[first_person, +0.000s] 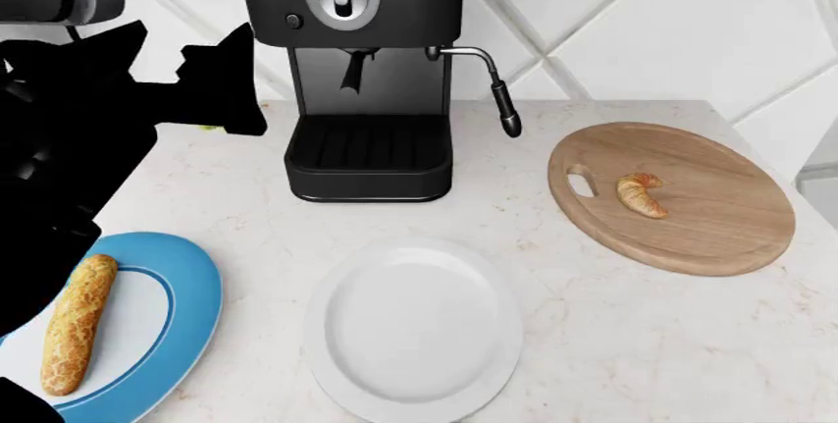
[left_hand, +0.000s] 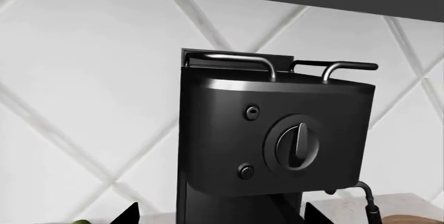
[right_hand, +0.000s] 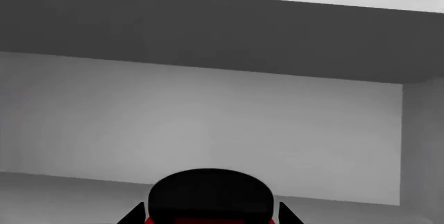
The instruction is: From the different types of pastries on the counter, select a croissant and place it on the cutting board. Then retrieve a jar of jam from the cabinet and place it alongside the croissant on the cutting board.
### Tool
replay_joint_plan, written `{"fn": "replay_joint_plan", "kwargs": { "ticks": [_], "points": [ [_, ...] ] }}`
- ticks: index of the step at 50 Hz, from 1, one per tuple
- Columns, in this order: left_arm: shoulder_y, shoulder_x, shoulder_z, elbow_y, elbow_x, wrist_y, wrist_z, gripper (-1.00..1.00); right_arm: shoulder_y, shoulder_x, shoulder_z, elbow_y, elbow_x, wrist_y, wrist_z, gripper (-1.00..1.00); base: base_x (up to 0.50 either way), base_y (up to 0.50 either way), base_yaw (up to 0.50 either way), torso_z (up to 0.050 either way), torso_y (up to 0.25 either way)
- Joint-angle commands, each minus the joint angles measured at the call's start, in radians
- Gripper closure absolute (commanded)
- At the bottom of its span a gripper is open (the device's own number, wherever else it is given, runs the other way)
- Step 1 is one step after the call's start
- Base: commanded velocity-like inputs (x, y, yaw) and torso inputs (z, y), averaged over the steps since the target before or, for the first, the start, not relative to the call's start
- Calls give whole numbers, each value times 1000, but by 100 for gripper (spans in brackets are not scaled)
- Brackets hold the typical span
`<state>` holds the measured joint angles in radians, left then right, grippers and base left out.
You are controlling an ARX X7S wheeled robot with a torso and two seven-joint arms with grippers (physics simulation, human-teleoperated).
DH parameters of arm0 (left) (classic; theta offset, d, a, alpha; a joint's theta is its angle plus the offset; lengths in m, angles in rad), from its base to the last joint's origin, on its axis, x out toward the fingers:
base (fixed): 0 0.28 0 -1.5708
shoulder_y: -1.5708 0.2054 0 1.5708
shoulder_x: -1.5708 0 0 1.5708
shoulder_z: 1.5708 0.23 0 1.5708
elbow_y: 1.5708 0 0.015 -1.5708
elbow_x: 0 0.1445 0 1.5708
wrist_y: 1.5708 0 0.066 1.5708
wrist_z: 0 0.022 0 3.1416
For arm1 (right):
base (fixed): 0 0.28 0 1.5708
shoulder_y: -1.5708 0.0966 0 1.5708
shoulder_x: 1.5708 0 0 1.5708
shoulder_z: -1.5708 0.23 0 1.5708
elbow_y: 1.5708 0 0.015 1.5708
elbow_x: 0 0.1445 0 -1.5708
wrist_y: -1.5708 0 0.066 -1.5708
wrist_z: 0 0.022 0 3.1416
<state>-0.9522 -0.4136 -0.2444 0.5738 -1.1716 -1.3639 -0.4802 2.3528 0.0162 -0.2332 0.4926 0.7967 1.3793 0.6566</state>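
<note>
The croissant [first_person: 641,194] lies on the round wooden cutting board [first_person: 713,232] at the right of the counter [first_person: 629,344], close to the board's oval hole. In the right wrist view, the jar of jam [right_hand: 210,193] shows its black lid and a strip of red inside the grey cabinet [right_hand: 208,115]. My right gripper [right_hand: 210,214] is shut on it, a fingertip hugging each side. This gripper is out of the head view. My left gripper [first_person: 183,75] hovers open and holding nothing over the counter's back left, facing the coffee machine [left_hand: 277,141].
The black coffee machine [first_person: 360,70] stands at the back centre, its steam wand [first_person: 497,99] pointing toward the board. A white oval plate [first_person: 412,330] lies in front. A blue plate [first_person: 157,325] at the left carries the speckled baguette-like loaf [first_person: 77,320].
</note>
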Motion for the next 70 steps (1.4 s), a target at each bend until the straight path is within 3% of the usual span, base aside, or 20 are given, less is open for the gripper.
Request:
{"fn": "replay_joint_plan", "kwargs": {
  "ticks": [1,7,17,23,28,36,44,59,70],
  "points": [
    [7,0,27,1,1,11,-5,-100,3,27,120,-177,248,191,345,100,0,0,0,0,0],
    [16,-6,32,-23,17,31,4,-100,3,105,41,-195,873,191,894,100,0,0,0,0,0],
    [7,0,15,-18,-33,-2,-54,-100,3,186,-33,-287,1015,190,914,100,0,0,0,0,0],
    [7,-1,39,-30,-8,15,-52,-100,3,448,-303,-455,1264,-9,914,100,0,0,0,0,0],
    [7,-4,48,-39,1,26,-50,-100,3,648,-445,-636,1422,-136,914,100,0,0,0,0,0],
    [-1,-6,59,-42,-12,23,-69,-100,3,864,-557,-854,1563,-242,914,100,0,0,0,0,0],
    [-1,-7,79,-52,0,36,-67,-100,3,1006,-718,-1027,1645,-382,914,100,0,0,0,0,0],
    [13,-16,108,-43,18,69,-64,-100,3,1106,-918,-1212,1706,-606,914,100,0,0,0,0,0],
    [22,-21,129,-60,40,98,-41,-100,-5,1163,-1154,-1344,1650,-794,912,100,0,0,0,0,0]
  ]
}}
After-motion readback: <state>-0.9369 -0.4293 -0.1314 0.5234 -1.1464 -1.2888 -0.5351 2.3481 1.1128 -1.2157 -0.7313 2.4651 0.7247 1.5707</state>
